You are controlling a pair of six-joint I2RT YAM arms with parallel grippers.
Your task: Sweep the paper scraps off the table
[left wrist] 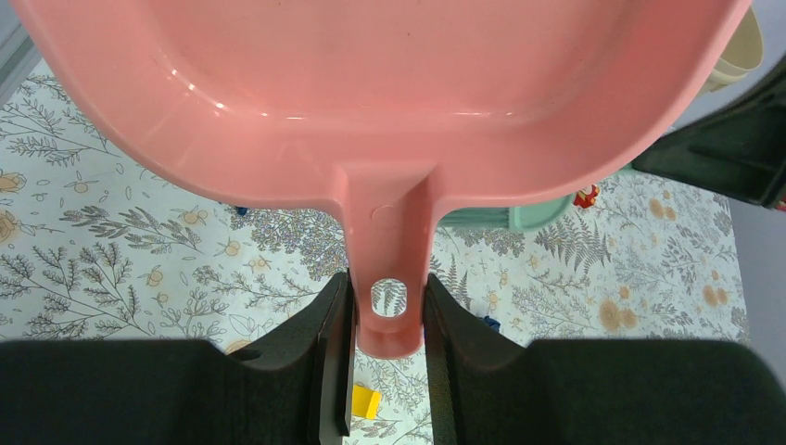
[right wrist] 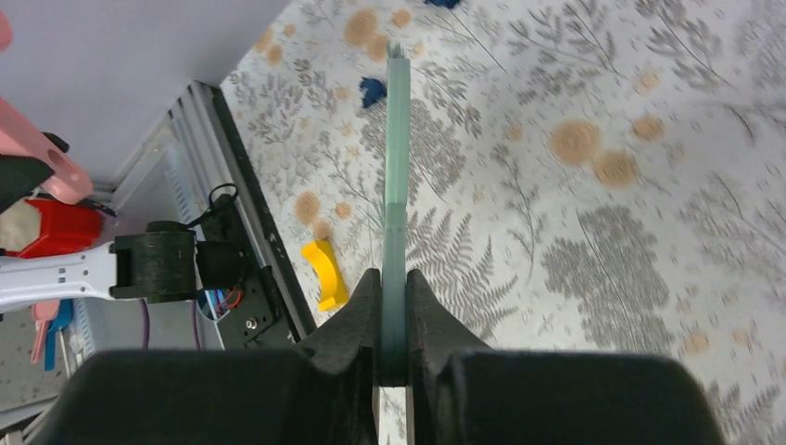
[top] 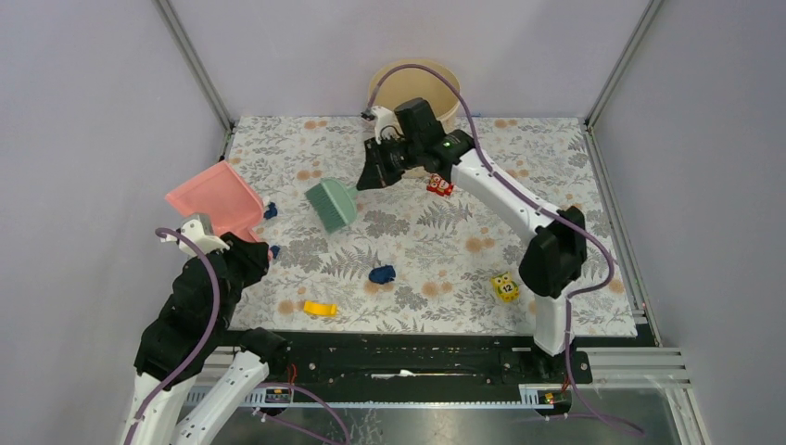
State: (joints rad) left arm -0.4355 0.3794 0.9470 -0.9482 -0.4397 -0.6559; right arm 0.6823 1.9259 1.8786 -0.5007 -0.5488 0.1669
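Note:
Dark blue paper scraps lie on the leaf-printed table [top: 556, 158]: one [top: 381, 273] near the middle front, two small ones [top: 270, 210] [top: 275, 250] beside the dustpan. My left gripper [top: 243, 243] [left wrist: 387, 315] is shut on the handle of the pink dustpan [top: 215, 199] [left wrist: 389, 102], which sits at the table's left edge. My right gripper [top: 375, 171] [right wrist: 394, 297] is shut on the green brush [top: 332, 204] [right wrist: 397, 185], whose bristles point toward the dustpan. In the right wrist view, scraps [right wrist: 372, 89] lie beyond the brush tip.
A yellow flat piece [top: 320, 308] [right wrist: 326, 273] lies near the front edge. A red toy [top: 439, 185] sits under the right arm and a yellow cube [top: 504, 287] at front right. A beige round bin [top: 417, 83] stands just inside the table's far edge.

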